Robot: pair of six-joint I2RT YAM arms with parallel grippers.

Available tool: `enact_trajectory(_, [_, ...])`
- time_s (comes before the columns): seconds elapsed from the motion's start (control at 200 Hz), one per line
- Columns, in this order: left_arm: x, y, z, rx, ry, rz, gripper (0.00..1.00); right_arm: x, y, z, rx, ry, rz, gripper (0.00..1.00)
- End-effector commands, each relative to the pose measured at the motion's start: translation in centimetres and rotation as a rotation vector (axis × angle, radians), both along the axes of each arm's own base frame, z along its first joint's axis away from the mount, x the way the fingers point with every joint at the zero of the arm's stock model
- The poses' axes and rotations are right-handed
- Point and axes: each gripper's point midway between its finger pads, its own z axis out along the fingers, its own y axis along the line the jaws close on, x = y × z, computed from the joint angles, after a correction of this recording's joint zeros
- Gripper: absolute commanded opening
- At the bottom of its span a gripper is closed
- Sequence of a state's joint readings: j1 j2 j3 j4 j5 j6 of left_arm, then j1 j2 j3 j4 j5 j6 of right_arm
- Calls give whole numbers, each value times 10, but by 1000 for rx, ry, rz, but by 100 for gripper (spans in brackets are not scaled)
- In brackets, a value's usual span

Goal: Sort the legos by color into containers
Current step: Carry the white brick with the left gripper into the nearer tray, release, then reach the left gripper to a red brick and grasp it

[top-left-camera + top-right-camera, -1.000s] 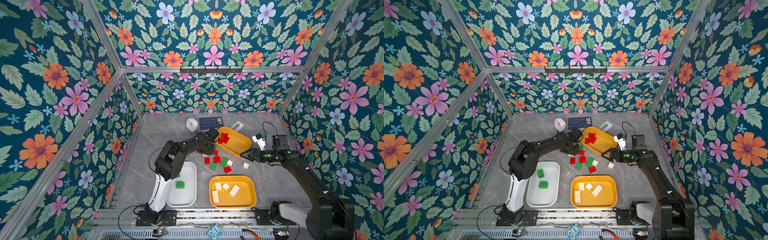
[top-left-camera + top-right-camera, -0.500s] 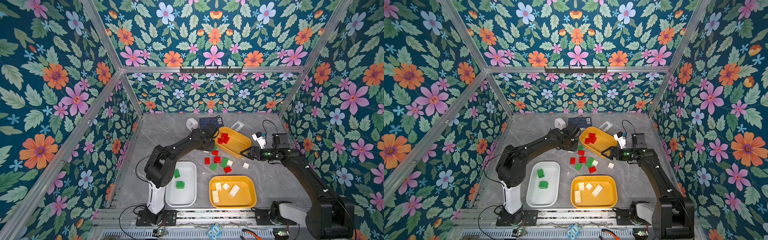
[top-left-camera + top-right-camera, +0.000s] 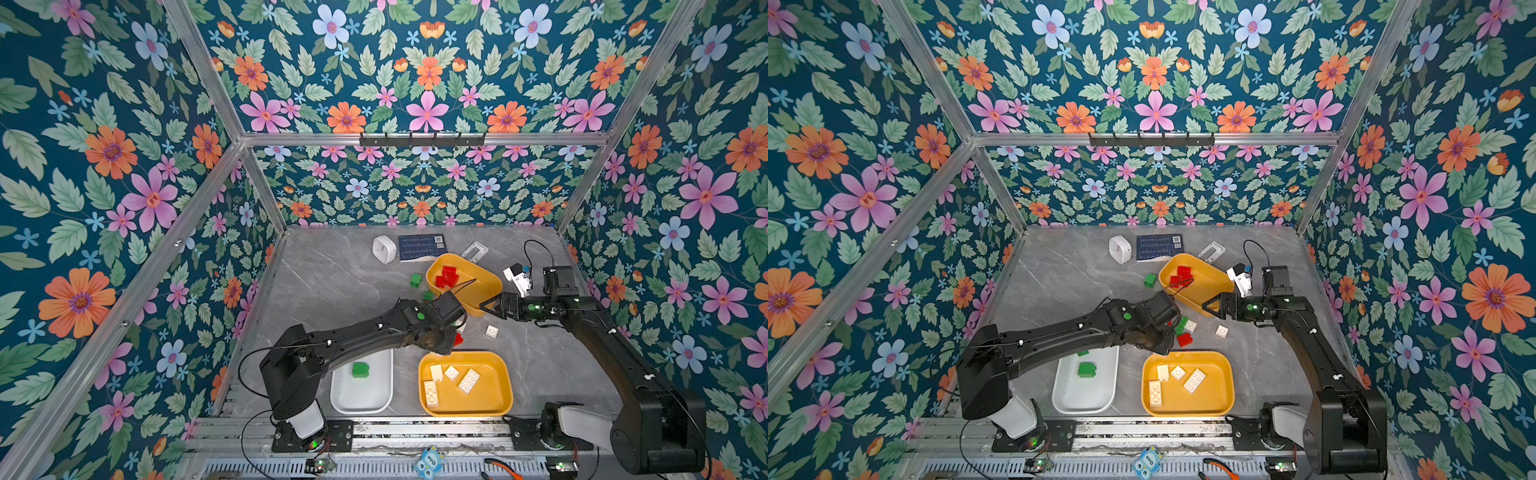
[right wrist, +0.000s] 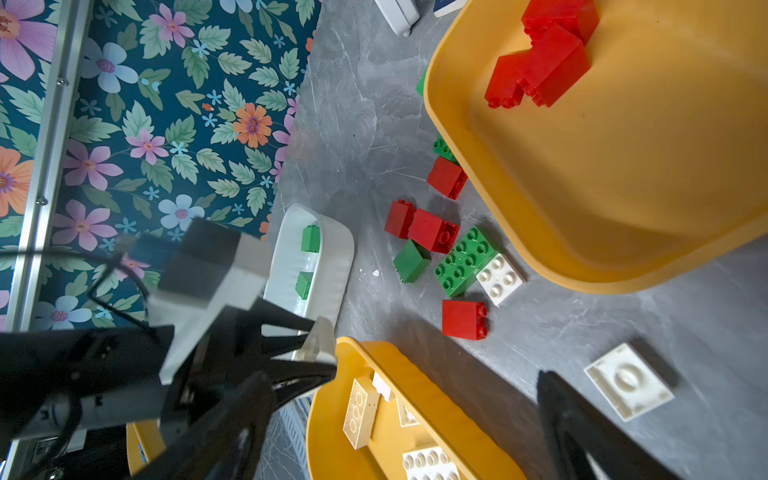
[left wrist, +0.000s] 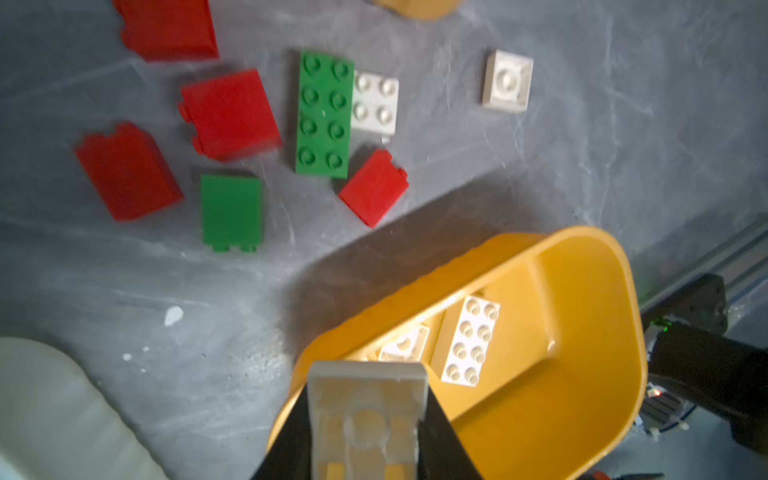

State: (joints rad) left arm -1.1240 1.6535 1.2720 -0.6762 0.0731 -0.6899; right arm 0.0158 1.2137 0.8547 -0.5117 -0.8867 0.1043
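Left gripper point(image 5: 368, 399) clamped tight on a cream brick point(image 5: 365, 380), hanging over the near yellow tub point(image 5: 631, 332) rim; right gripper point(image 3: 488, 306) spread wide, empty, beside the far yellow tub point(image 3: 492, 283).

There are three tubs: one white tub point(image 3: 361, 399) and two yellow. The white tub, off to one side of the left gripper point(image 5: 368, 440), holds two green bricks point(image 4: 309, 239). The yellow tub point(image 3: 490, 399) right below that gripper's tip has four cream bricks point(image 3: 468, 380). One more cream brick point(image 5: 368, 395) is pinched in its jaws.

Out in front of it on the table point(image 5: 124, 270) lie four red bricks point(image 5: 228, 112), two green bricks point(image 5: 324, 114) and two cream bricks point(image 5: 507, 81). Two more green bricks point(image 3: 415, 279) lie farther off, by the other yellow tub point(image 4: 623, 166) at the right gripper's point(image 3: 485, 306) tip. That tub's red bricks point(image 4: 548, 58) sit in a clump too tight to count.
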Motion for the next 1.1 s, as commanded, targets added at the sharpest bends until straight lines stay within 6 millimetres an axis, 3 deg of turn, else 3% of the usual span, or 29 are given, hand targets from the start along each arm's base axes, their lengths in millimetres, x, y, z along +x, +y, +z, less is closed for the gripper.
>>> enact_trajectory(0.0, [-21,-12,-5,-63,54,34,33,1,2,1,8,-12,13,99])
enact_trajectory(0.12, [-44,-17,-19,-63,86,1,34,0,2,1,5,-7,19,99])
enact_trajectory(0.26, [-52,-14,-29,-52,100,-8,43,-1,2,1,1,-5,28,99])
enact_trajectory(0.35, [-48,-14,-22,-44,74,-16,59,-2,2,2,-1,-5,31,99])
enact_trajectory(0.46, [-37,-11,-8,-19,33,-34,68,-3,2,3,-2,-13,29,99])
enact_trajectory(0.575, [-13,-1,10,4,-14,-17,72,-2,1,4,-2,-14,22,99])
enact_trajectory(0.795, [74,41,27,33,-94,215,72,3,2,7,14,-17,13,99])
enact_trajectory(0.905, [103,61,15,99,-115,290,72,4,2,8,15,-16,11,99])
enact_trajectory(1.095, [122,65,-23,150,-93,316,70,3,3,7,20,-12,13,99])
